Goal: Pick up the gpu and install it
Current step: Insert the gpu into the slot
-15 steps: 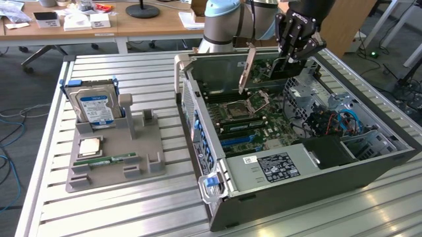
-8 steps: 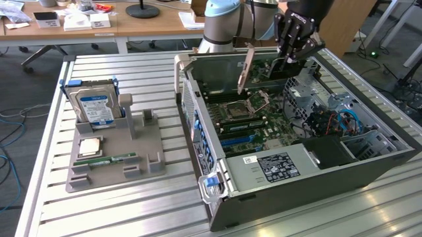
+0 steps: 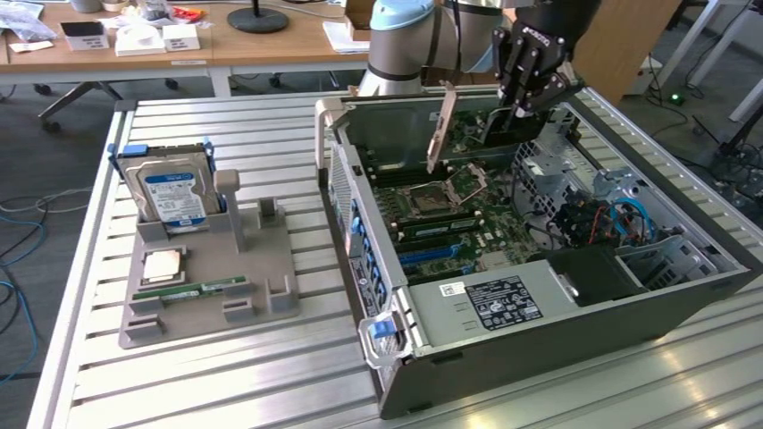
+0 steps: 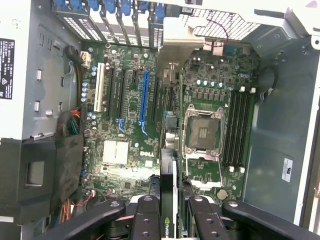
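gpu point(image 3: 444, 125) held upright, gripper point(image 4: 170, 212) clamped on its edge, above the open PC case's motherboard point(image 3: 477, 234), 1 o'clock of CPU socket point(image 3: 435, 195) in exterior view

Gripper point(image 4: 169, 212) clamps gpu point(image 4: 168, 172) edge-on over mobo point(image 4: 125, 165), btw blue PCIe slot point(image 4: 145, 95) & CPU socket point(image 4: 204, 131), inside PC case point(image 4: 280, 125).
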Available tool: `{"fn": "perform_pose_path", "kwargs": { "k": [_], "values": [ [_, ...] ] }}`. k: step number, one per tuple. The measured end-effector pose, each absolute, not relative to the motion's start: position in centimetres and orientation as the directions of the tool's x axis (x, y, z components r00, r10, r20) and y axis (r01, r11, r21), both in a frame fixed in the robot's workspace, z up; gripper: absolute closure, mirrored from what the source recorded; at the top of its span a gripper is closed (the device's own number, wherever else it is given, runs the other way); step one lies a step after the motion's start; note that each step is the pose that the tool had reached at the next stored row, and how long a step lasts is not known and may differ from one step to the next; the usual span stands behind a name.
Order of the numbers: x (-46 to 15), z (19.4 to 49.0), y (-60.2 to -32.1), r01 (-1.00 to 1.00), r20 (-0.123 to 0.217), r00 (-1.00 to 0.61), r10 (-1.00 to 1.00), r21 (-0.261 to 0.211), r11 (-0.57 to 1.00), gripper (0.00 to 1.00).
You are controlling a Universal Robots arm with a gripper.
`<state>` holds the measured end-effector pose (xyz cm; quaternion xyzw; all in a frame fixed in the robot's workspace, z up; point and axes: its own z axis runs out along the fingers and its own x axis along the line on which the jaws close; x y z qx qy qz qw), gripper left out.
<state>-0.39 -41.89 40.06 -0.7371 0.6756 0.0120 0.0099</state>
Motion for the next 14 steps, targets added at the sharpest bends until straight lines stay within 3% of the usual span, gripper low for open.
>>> {"fn": "perform_pose_path", "kwargs": {
  "k": [14],
  "values": [
    [-0.4, 39.64, -41.89, -0.996, -0.031, 0.087, -0.996, 0.002, -0.087, 0.73]
  ]
}}
